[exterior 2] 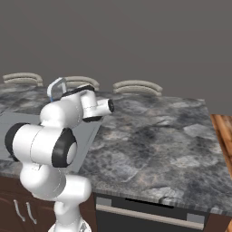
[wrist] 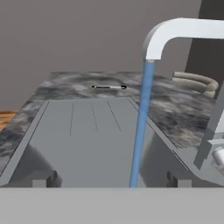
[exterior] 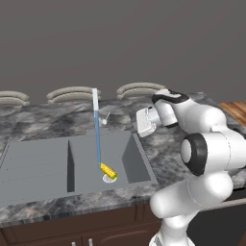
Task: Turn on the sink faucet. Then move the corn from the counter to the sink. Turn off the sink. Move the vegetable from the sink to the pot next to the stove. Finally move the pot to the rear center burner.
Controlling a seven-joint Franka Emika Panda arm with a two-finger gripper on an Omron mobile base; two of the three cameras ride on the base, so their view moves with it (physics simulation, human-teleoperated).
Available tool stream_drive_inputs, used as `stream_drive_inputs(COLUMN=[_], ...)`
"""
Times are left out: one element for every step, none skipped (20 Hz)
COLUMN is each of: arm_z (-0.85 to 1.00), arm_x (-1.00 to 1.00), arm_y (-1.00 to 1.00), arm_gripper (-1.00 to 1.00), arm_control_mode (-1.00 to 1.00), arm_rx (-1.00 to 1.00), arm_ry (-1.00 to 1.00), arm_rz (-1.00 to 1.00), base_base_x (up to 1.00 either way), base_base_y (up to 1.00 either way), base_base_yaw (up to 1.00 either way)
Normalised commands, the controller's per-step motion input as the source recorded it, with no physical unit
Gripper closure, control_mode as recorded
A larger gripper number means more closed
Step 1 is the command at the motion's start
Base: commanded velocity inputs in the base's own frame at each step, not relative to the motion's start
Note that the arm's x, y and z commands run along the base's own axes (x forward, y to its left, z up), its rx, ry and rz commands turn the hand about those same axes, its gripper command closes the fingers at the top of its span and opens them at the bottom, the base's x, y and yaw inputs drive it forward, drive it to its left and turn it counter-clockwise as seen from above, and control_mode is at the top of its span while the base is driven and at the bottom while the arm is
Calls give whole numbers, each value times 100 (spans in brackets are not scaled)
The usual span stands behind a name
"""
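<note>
Corn [exterior: 108, 170] lies in the sink [exterior: 43, 163] on the drain, water running. We judge faucet [wrist: 183, 33] shutoff is next: gripper [wrist: 111, 177], jaws apart and empty, needs the lever [exterior: 104, 118].

Yellow corn [exterior: 108, 171] lies on the sink [exterior: 38, 168] drain under the faucet [exterior: 95, 106] stream.
</note>
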Motion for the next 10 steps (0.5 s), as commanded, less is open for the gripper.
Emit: stream_drive_inputs(arm_z=[0, 0, 0, 0, 0, 0, 0, 0, 0, 0], arm_x=[0, 1, 13, 17, 19, 27, 25, 19, 18, 16], arm_y=[0, -25, -12, -26, -21, -13, -10, -11, -9, -6], arm_gripper=[-100, -100, -100, -100, -100, -100, -100, -100, -100, -100], arm_control_mode=[-100, -100, -100, -100, -100, -100, -100, -100, -100, -100], arm_rx=[0, 0, 0, 0, 0, 0, 0, 0, 0, 0], arm_ry=[0, 0, 2, 5, 6, 9, 6, 2, 2, 1], arm_rz=[0, 2, 0, 0, 0, 0, 0, 0, 0, 0], base_base_x=[0, 0, 0, 0, 0, 0, 0, 0, 0, 0], base_base_y=[0, 0, 0, 0, 0, 0, 0, 0, 0, 0], base_base_yaw=[0, 0, 0, 0, 0, 0, 0, 0, 0, 0])
